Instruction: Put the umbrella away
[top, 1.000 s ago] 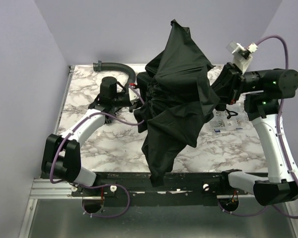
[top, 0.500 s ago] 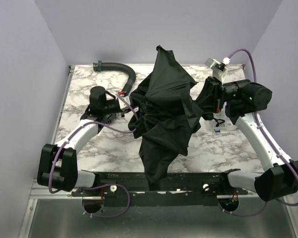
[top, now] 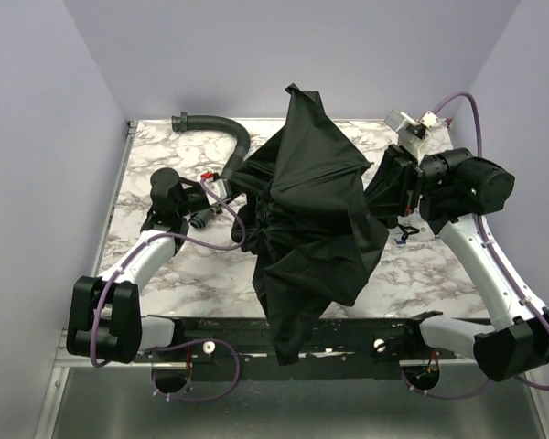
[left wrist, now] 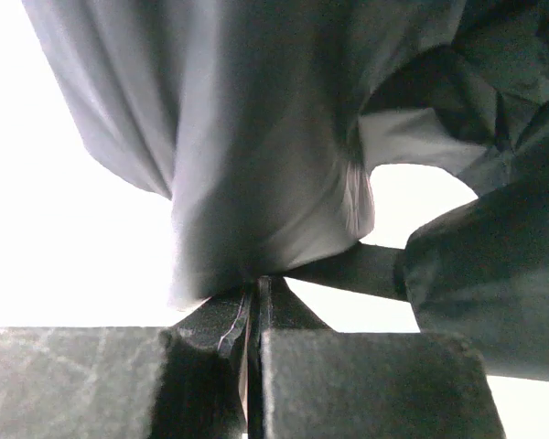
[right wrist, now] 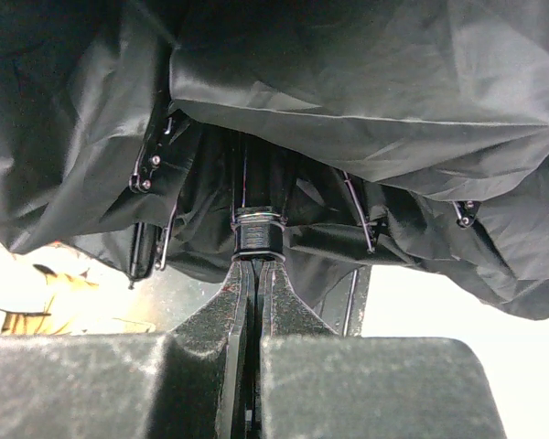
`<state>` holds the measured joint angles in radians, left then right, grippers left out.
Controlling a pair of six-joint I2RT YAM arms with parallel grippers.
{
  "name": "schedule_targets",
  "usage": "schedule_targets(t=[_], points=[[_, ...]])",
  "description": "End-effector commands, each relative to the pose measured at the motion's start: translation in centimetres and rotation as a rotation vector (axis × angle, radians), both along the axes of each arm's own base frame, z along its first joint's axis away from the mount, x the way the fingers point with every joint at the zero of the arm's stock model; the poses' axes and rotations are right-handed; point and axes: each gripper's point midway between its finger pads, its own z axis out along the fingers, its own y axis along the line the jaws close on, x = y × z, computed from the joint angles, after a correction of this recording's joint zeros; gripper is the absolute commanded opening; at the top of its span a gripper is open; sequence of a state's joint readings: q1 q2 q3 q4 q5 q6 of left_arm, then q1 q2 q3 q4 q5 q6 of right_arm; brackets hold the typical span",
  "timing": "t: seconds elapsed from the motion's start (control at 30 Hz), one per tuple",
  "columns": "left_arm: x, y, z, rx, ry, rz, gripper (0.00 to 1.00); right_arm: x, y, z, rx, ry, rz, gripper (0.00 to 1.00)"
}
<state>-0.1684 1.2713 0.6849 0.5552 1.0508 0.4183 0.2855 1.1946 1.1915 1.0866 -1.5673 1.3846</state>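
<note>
At the left of the overhead view, the left pincer [top: 225, 189] reaches across the marbled worktop [top: 174, 265] to the near edge of the umbrella [top: 311, 210]. It sits over the lower part of a black ribbed hose [top: 210, 125] that curves along the upper left of the worktop. From above its fingers are too small to judge. The left wrist view shows them [left wrist: 221, 320] lying together with only a hairline between, nipping a fold of the canopy at their very tips. A thin dark bar runs from there to the right under the cloth.

At centre frame the umbrella is half collapsed, a crumpled black canopy held between the two arms. Its peak overlaps the back wall and its lowest fold overlaps the black rail [top: 366, 331] at the bottom. Whether any cloth touches the worktop cannot be told.

The overhead view gives only the outside of the fabric. The right wrist view looks in under it and shows metal ribs [right wrist: 163, 233] with riveted joints and a black collar [right wrist: 258, 240] on the shaft. The right pincer [right wrist: 257, 267], at the canopy's right side, has its fingers pressed together on that collar.

Under the right arm a small printed card [top: 403, 238] lies mostly hidden, its print too small to read.
</note>
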Motion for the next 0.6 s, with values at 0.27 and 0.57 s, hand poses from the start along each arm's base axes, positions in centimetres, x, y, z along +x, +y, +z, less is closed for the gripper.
schedule_targets(t=[0.27, 0.57], points=[[-0.9, -0.3, 0.1, -0.088, 0.005, -0.084, 0.0, -2.4, -0.5, -2.7, -0.071, 0.002, 0.106, 0.0], [1.6, -1.1, 2.6, -0.095, -0.042, -0.138, 0.0, -3.4, -0.1, -8.0, -0.108, 0.106, 0.149, 0.0]])
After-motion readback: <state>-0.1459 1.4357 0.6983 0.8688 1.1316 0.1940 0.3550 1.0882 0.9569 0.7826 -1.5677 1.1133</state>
